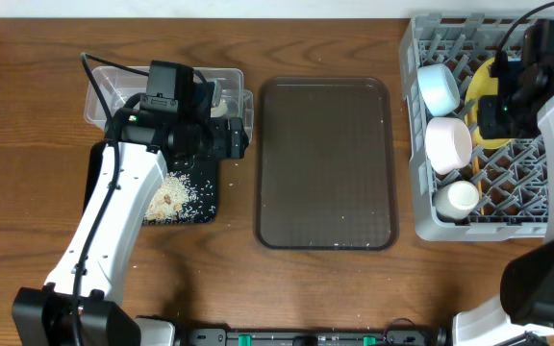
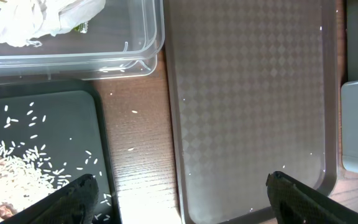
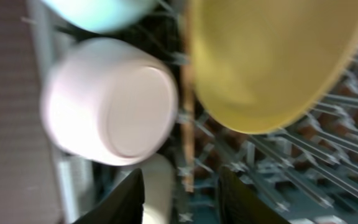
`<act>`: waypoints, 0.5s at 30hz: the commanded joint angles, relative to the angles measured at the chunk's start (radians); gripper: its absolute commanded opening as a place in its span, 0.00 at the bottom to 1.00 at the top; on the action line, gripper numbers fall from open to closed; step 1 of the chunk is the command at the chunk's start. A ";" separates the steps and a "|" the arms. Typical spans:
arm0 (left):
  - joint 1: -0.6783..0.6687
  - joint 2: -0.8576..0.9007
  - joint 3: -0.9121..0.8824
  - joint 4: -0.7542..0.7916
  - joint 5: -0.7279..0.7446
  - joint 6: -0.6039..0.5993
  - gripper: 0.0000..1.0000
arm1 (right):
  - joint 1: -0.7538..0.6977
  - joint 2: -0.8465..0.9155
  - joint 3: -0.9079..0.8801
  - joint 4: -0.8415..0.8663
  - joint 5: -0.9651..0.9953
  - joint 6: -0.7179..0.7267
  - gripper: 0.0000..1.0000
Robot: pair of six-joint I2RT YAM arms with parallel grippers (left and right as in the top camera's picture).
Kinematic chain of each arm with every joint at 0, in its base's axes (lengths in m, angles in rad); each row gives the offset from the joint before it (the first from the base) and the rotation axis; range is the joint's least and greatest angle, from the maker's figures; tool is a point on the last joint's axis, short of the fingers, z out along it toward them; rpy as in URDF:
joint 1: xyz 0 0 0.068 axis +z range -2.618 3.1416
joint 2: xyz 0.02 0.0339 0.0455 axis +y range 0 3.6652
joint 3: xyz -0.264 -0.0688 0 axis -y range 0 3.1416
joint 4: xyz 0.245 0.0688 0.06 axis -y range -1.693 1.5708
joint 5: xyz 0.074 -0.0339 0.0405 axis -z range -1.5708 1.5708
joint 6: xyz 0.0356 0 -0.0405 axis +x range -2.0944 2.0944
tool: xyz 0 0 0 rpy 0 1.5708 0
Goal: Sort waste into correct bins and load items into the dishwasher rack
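Note:
The clear tub point(image 1: 104, 96) holds the white crumpled scrap point(image 2: 23, 22) and a bit of green-and-yellow wrapper point(image 2: 79, 27). The black tray point(image 1: 200, 197) below it holds loose rice point(image 2: 17, 165). My left gripper point(image 2: 182, 193) is open and empty, hovering over the gap between the black tray point(image 2: 73, 124) and the brown serving tray. The grey rack point(image 1: 537, 216) holds the light blue bowl point(image 1: 439, 85), white bowl point(image 1: 448, 144), small white cup point(image 1: 458, 197) and yellow plate point(image 1: 479, 88). My right gripper point(image 3: 182, 196) is open and empty above the rack, near the white bowl point(image 3: 110, 99), plate point(image 3: 272, 56) and a chopstick point(image 3: 187, 124).
The dark brown serving tray point(image 1: 325, 163) lies between the bins and the rack, with a few stray rice grains on it. A few grains also lie on the wooden table point(image 2: 135, 143) beside the black tray.

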 commanded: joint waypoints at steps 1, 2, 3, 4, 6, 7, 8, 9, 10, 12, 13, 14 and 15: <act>-0.004 0.006 0.011 0.000 -0.009 0.002 0.90 | 0.021 -0.133 0.080 0.002 -0.180 -0.014 0.64; -0.004 0.006 0.011 0.000 -0.009 0.002 0.90 | 0.027 -0.179 0.101 0.001 -0.213 -0.009 0.99; -0.004 0.006 0.011 0.000 -0.009 0.002 0.90 | 0.028 -0.204 0.108 0.002 -0.227 -0.001 0.99; -0.004 0.006 0.011 0.000 -0.009 0.002 0.90 | 0.028 -0.241 0.114 0.002 -0.241 0.011 0.99; -0.004 0.006 0.011 0.000 -0.009 0.002 0.90 | 0.028 -0.314 0.114 -0.003 -0.253 0.025 0.99; -0.004 0.006 0.011 0.000 -0.009 0.002 0.89 | 0.028 -0.343 0.114 -0.003 -0.252 0.024 0.99; -0.004 0.006 0.011 0.000 -0.009 0.002 0.90 | 0.028 -0.379 0.114 -0.003 -0.253 0.024 0.99; -0.004 0.006 0.011 0.000 -0.009 0.002 0.89 | 0.028 -0.404 0.114 -0.003 -0.253 0.024 0.99; -0.004 0.006 0.011 0.000 -0.009 0.002 0.89 | 0.028 -0.433 0.114 -0.003 -0.253 0.024 0.99; -0.004 0.006 0.011 0.000 -0.009 0.002 0.90 | 0.027 -0.478 0.114 -0.003 -0.253 0.024 0.99; -0.004 0.006 0.011 0.000 -0.009 0.002 0.90 | 0.027 -0.501 0.114 -0.004 -0.249 0.024 0.99; -0.004 0.006 0.011 0.000 -0.009 0.002 0.89 | 0.027 -0.522 0.114 -0.011 -0.248 0.023 0.99; -0.004 0.006 0.011 0.000 -0.009 0.002 0.89 | 0.027 -0.542 0.114 -0.024 -0.248 0.024 0.99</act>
